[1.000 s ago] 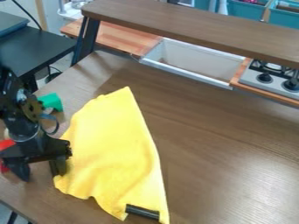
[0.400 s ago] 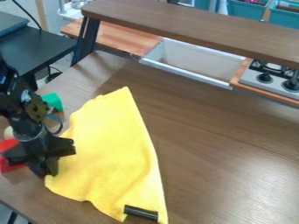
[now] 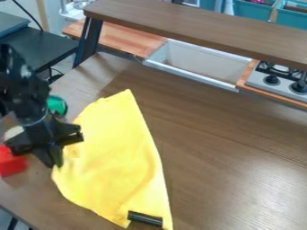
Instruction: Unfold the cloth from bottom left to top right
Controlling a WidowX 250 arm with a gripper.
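The jaws look closed on the yellow cloth (image 3: 117, 157), pinching its left edge; the rest spreads right of them. A shallow grip could slip; catching both layers could drag it folded.

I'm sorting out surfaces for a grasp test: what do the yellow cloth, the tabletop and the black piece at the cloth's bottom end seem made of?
The cloth looks like soft, matte fabric, perhaps microfibre, draping in gentle folds. The tabletop seems satin-finished wood or wood-look laminate, with streaky grain and pale sheen. The black piece looks smooth: plastic or metal, I can't tell.
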